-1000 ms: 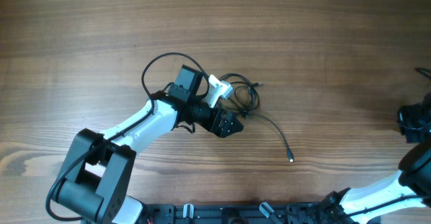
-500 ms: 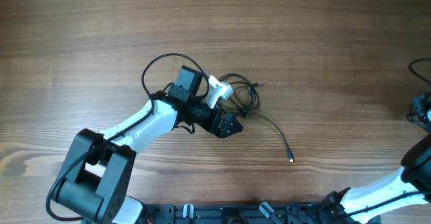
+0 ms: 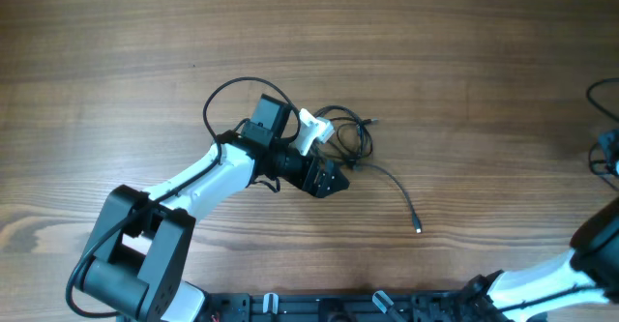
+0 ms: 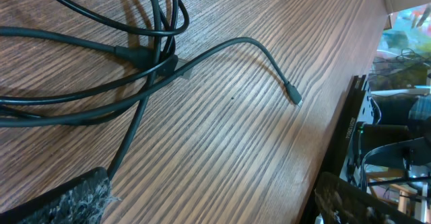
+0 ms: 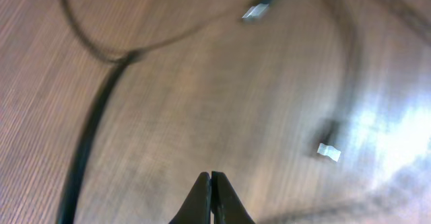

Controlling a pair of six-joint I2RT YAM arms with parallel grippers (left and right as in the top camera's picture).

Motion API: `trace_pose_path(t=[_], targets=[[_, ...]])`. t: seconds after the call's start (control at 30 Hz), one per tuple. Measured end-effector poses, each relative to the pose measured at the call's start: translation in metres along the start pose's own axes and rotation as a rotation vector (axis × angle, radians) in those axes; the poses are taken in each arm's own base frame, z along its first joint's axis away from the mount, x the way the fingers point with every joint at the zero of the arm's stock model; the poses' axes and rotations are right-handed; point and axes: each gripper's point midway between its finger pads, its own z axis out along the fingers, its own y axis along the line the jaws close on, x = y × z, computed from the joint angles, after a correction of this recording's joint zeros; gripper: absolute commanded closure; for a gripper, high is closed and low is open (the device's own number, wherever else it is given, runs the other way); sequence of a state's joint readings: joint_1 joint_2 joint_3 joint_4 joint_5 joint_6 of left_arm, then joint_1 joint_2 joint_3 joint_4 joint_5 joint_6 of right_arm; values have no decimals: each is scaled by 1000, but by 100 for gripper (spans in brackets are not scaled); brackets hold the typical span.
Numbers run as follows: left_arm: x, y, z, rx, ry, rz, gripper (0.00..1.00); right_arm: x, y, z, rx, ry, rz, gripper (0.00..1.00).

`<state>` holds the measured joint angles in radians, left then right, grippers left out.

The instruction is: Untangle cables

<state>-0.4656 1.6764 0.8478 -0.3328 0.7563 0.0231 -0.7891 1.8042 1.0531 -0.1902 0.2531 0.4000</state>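
A loose tangle of thin black cables (image 3: 344,134) lies near the middle of the brown wood-grain counter (image 3: 464,51). One free strand curves out of it towards the near edge and ends in a small plug (image 3: 418,228) that rests on the wood, apart from the knot. The left hand (image 3: 327,180) sits low just beside the tangle on its near side. In the left wrist view its fingers (image 4: 64,198) are spread wide apart at the two bottom corners, holding nothing. The looped strands (image 4: 148,56) cross ahead of them, and the plug (image 4: 295,96) lies beyond.

The right hand (image 3: 609,160) is at the far right edge of the counter, well apart from the tangle. A second dark cable loop (image 3: 597,96) shows just beside it. The right wrist view is blurred. There the right hand (image 5: 211,183) has its fingers pressed together with nothing visible between them, above a dark cable (image 5: 87,143) and two small pale connectors (image 5: 256,11).
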Motion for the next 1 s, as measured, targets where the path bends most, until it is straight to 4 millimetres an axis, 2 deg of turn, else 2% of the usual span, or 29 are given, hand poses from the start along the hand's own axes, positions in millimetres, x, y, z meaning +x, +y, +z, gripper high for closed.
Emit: trace_pose_path(t=[0.07, 0.1, 0.2, 0.27, 0.3, 0.37, 0.4, 0.43, 0.5, 0.53, 0.57, 0.63, 0.7, 0.77, 0.87, 0.9, 0.93, 1.0], targets=[[0, 0, 0, 0, 0, 0, 0, -9, -16, -22, 61, -22, 64, 95], [0, 0, 0, 0, 0, 0, 1, -17, -28, -43, 98, -44, 110, 95], [0, 1, 0, -6, -1, 0, 2, -34, -51, -87, 153, -116, 205, 96], [0, 4, 0, -21, -1, 0, 2, -41, -57, -115, 141, -151, 257, 96], [0, 5, 0, -30, -1, 0, 2, -45, -53, -127, 97, -163, 277, 95], [0, 8, 0, -45, -2, 0, 9, -45, -36, -145, -36, -144, 299, 93], [-1, 10, 0, -59, -3, -1, 12, -37, -11, -155, -190, -78, 290, 89], [0, 12, 0, -72, -3, -6, 14, -28, 8, -160, -300, -14, 267, 84], [-1, 18, -1, -102, -8, -9, 15, 15, 54, -183, -576, 215, 161, 63], [-3, 20, -2, -110, -16, -13, 16, 36, 65, -195, -652, 305, 104, 55], [-8, 24, -4, -117, -39, -24, 16, 62, 74, -210, -721, 409, 32, 52], [-22, 38, -16, -133, -106, -101, 18, 113, 77, -231, -773, 588, -117, 42], [-30, 51, -32, -118, -159, -208, 20, 142, 73, -241, -770, 666, -244, 30], [-39, 49, -50, -24, -207, -292, 22, 164, 70, -251, -759, 714, -370, 18], [-63, 11, -87, 221, -268, -327, 28, 186, 76, -264, -788, 737, -521, 10], [-70, -13, -104, 335, -277, -300, 32, 196, 80, -272, -821, 745, -595, 9], [-74, -33, -120, 414, -285, -268, 37, 208, 84, -281, -859, 756, -674, 7], [-75, -53, -139, 483, -294, -233, 41, 233, 92, -300, -931, 780, -839, 6]])
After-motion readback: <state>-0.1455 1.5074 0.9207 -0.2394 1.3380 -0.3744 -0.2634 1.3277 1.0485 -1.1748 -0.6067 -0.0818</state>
